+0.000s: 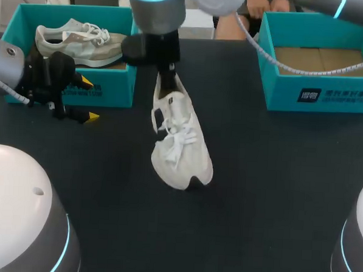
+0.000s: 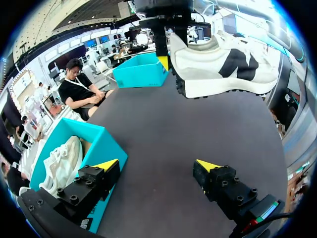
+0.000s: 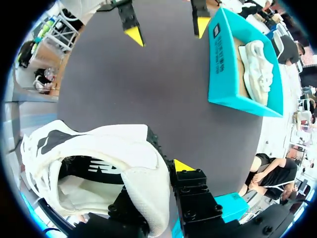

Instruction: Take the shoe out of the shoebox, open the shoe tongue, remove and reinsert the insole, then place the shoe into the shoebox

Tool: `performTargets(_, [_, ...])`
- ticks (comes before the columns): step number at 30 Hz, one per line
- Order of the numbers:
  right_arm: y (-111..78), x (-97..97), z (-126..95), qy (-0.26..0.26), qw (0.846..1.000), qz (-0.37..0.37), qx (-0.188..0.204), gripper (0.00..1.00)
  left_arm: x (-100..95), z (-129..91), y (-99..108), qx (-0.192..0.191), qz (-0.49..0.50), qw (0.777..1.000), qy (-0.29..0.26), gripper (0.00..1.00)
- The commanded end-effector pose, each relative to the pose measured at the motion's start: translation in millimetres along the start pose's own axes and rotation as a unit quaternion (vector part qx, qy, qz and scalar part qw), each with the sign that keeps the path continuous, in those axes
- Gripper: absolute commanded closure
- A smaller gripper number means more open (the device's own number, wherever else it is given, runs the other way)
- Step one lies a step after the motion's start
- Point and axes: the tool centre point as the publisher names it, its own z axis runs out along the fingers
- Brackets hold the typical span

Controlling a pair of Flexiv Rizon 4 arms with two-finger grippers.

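1. The shoe (image 1: 181, 145), table centre: white upper and laces; a black side patch shows in the left wrist view.
2. The left shoebox (image 1: 126, 78), 10 o'clock: teal walls, black print.
3. The second shoe (image 1: 77, 42), inside it: cream and grey panels.
4. The right shoebox (image 1: 317, 94), 2 o'clock: teal walls, brown cardboard floor, dark label.
5. The table (image 1: 276, 196): matt black.
6. The left gripper (image 1: 89, 99), 9 o'clock: black fingers, yellow tips.

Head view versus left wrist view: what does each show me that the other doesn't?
Head only: the laces of the held shoe, and the right shoebox empty inside. Left wrist only: that shoe's dark side marking and sole edge. Both: right pincer shut on its heel, left pincer open, second shoe in the left shoebox.
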Motion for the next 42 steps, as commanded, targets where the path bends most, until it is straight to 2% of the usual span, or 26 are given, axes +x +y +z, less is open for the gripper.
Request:
performTargets(1, [-7.7, 1.4, -54, -0.017, 1.0, -0.015, -0.006, 1.0, 0.5, 0, -1, -0.002, 0.0, 1.0, 0.0, 0.0])
performTargets(6, [-8.8, -6.5, -78, -0.028, 0.999, -0.019, 0.003, 1.0, 0.5, 0, -1, -0.002, 0.0, 1.0, 0.0, 0.0])
performTargets(22, [-8.8, -6.5, -78, -0.028, 0.999, -0.019, 0.003, 1.0, 0.5, 0, -1, -0.002, 0.0, 1.0, 0.0, 0.0])
performTargets(28, [-65.9, -25.8, -83, -0.021, 0.999, -0.035, 0.001, 1.0, 0.5, 0, -1, -0.002, 0.0, 1.0, 0.0, 0.0])
performTargets(35, [-149.7, -56.6, -83, -0.031, 0.999, -0.041, -0.001, 1.0, 0.5, 0, -1, -0.002, 0.0, 1.0, 0.0, 0.0])
performTargets(39, [-198.4, -66.0, -81, -0.029, 0.999, -0.027, 0.007, 1.0, 0.5, 0, -1, -0.002, 0.0, 1.0, 0.0, 0.0])
performTargets(42, [-224.3, -67.3, -81, -0.021, 0.999, -0.024, 0.015, 1.0, 0.5, 0, -1, -0.002, 0.0, 1.0, 0.0, 0.0])
